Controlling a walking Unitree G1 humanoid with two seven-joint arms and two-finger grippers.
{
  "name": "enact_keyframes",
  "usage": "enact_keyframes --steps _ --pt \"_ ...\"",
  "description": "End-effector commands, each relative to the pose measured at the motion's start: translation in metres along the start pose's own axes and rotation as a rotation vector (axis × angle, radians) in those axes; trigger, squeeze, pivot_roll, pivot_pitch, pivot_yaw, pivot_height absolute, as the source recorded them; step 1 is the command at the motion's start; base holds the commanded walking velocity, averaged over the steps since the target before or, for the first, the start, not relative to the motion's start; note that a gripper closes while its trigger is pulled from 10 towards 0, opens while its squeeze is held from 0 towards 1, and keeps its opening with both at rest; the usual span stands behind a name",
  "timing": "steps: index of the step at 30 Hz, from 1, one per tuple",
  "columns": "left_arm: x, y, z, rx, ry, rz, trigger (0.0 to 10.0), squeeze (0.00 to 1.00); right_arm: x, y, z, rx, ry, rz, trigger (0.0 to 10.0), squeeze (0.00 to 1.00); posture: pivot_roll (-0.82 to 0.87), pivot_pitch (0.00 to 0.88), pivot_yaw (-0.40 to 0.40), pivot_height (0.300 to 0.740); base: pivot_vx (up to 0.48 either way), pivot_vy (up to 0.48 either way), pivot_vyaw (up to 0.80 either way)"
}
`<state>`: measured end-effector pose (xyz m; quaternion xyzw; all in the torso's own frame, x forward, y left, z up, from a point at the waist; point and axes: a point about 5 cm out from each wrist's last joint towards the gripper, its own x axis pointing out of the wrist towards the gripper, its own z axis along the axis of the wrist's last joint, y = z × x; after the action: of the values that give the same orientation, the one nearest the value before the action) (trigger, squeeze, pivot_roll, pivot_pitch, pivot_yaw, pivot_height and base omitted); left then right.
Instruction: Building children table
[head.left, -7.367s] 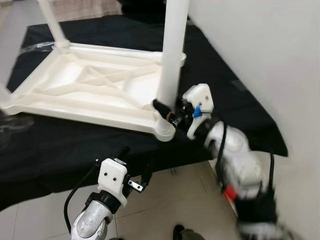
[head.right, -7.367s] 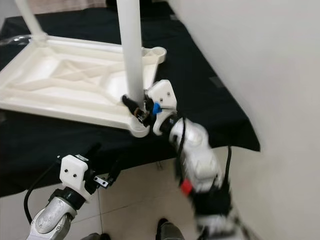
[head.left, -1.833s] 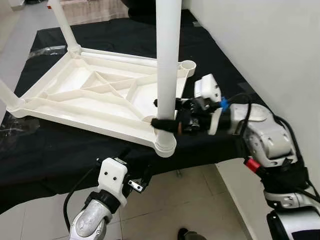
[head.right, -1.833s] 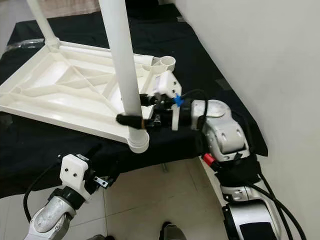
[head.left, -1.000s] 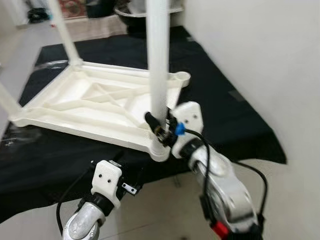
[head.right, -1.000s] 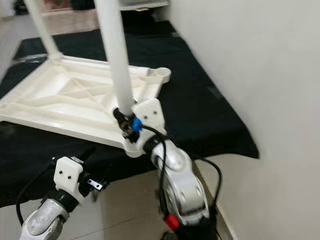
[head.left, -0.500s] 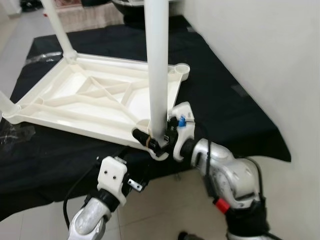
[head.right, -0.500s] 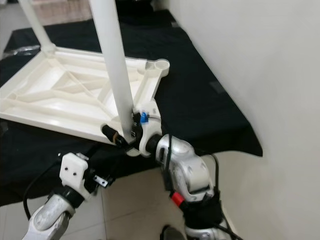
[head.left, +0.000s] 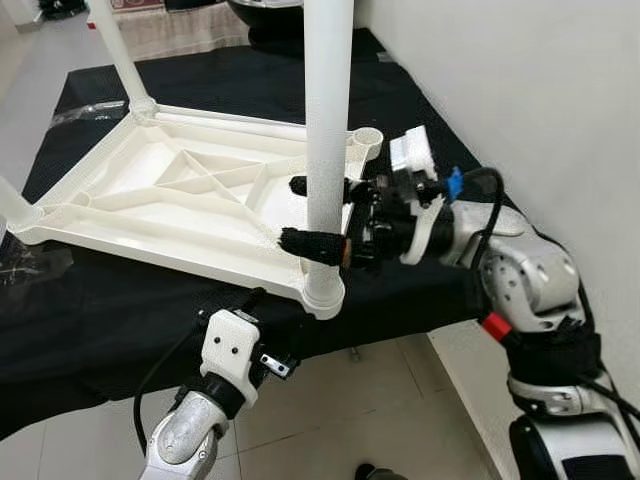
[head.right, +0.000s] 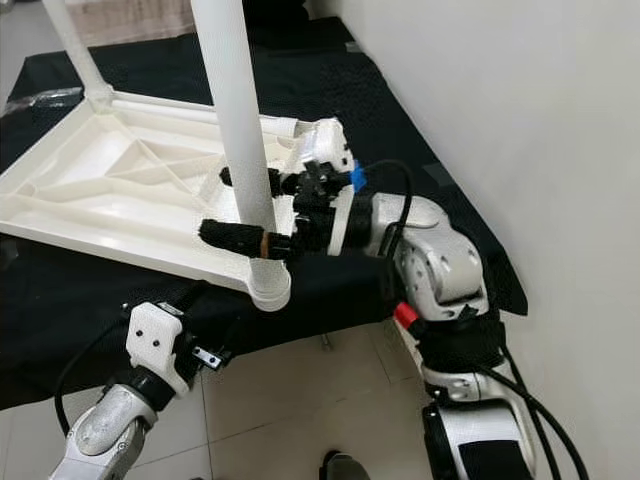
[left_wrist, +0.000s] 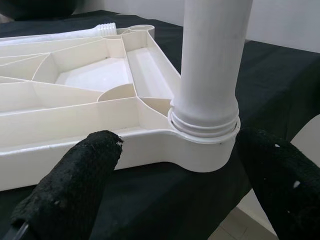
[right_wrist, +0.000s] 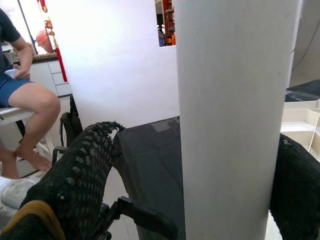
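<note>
Right claw: the right claw (head.left: 312, 214) straddles the upright white leg (head.left: 327, 130) a little above its foot, one black finger in front of the tube and one behind. In the right wrist view both fingers (right_wrist: 75, 180) flank the tube; whether the pads press on it I cannot tell.
Leg: it stands vertical in the near right corner socket (head.left: 324, 293) of the tabletop (the left wrist view shows its threaded collar (left_wrist: 202, 126) seated in the round socket).
Tabletop: the white plastic tabletop (head.left: 170, 195) lies upside down, ribs showing, its near right corner reaching the edge of the black cloth.
Other legs: a second leg (head.left: 118, 52) rises from the far left corner; the stub of another (head.left: 14, 205) shows at the near left corner. A loose leg with a threaded end (left_wrist: 75, 34) lies along the far rim.
Left claw: the left claw (head.right: 205, 325) is held low, near the front edge of the worktop and about level with its top, just in front of the socket corner; its fingers (left_wrist: 75, 185) stand wide apart, holding nothing.
Worktop: a low worktop draped in black cloth (head.left: 440, 150) carries the tabletop, with a white wall (head.left: 540, 90) close on the right.
Floor: pale tiles (head.left: 330, 400) lie below.
Person: a person's bare legs (right_wrist: 27, 120), seated, show far off in the right wrist view.
</note>
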<state>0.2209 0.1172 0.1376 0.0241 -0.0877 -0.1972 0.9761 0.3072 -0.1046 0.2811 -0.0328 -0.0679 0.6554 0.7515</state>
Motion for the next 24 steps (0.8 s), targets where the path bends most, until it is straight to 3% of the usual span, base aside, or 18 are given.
enact_keyframes --steps 1,2,10,13,14,16,19,20,21,22,23,24 --pt "-0.003 -0.001 -0.006 0.001 0.025 0.002 10.0 0.0 0.003 0.004 0.004 -0.021 -0.016 0.058 10.0 0.0 -0.01 0.182 -0.012 0.74 0.0 0.0 0.0" --pt "-0.004 -0.001 -0.006 0.0 0.026 0.001 10.0 0.0 -0.004 0.001 0.004 -0.033 0.001 0.093 0.0 0.0 -0.01 0.189 -0.01 0.74 0.0 0.0 0.0" --pt "-0.006 -0.002 -0.006 -0.003 0.028 -0.001 10.0 0.0 -0.014 0.001 -0.007 -0.028 0.052 0.103 0.0 0.0 -0.01 0.198 -0.006 0.74 0.0 0.0 0.0" --pt "-0.008 -0.001 -0.006 -0.004 0.031 0.0 10.0 0.0 -0.01 -0.001 -0.027 0.003 0.064 -0.09 0.0 0.0 -0.01 0.21 -0.007 0.74 0.0 0.0 0.0" --pt "-0.008 -0.001 -0.006 -0.004 0.031 0.0 10.0 0.0 -0.01 -0.001 -0.027 0.003 0.064 -0.09 0.0 0.0 -0.01 0.21 -0.007 0.74 0.0 0.0 0.0" --pt "-0.008 0.001 -0.007 -0.001 0.036 -0.001 10.0 0.0 -0.001 -0.006 -0.048 0.056 0.091 -0.329 0.0 0.0 -0.01 0.214 -0.003 0.74 0.0 0.0 0.0" --pt "-0.008 0.002 -0.007 0.0 0.038 -0.001 10.0 0.0 0.002 -0.008 -0.055 0.071 0.103 -0.4 0.0 0.0 -0.01 0.214 -0.003 0.74 0.0 0.0 0.0" --pt "-0.007 0.002 -0.005 0.0 0.036 -0.005 10.0 0.0 0.01 0.014 -0.093 0.131 0.212 -0.578 0.0 0.0 -0.01 0.247 -0.001 0.74 0.0 0.0 0.0" --pt "-0.007 0.002 -0.005 0.0 0.036 -0.005 10.0 0.0 0.01 0.014 -0.093 0.131 0.212 -0.578 0.0 0.0 -0.01 0.247 -0.001 0.74 0.0 0.0 0.0" --pt "-0.008 0.001 -0.004 0.001 0.035 -0.008 10.0 0.0 0.022 0.041 -0.116 0.159 0.281 -0.669 0.0 0.0 0.0 0.247 -0.001 0.74 0.0 0.0 0.0" --pt "-0.009 0.0 -0.004 0.003 0.035 -0.01 10.0 0.0 0.03 0.06 -0.126 0.172 0.306 -0.736 0.0 0.0 0.0 0.245 0.003 0.74 0.0 0.0 0.0" --pt "-0.009 0.0 -0.004 0.003 0.035 -0.01 10.0 0.0 0.03 0.06 -0.126 0.172 0.306 -0.736 0.0 0.0 0.0 0.245 0.003 0.74 0.0 0.0 0.0"
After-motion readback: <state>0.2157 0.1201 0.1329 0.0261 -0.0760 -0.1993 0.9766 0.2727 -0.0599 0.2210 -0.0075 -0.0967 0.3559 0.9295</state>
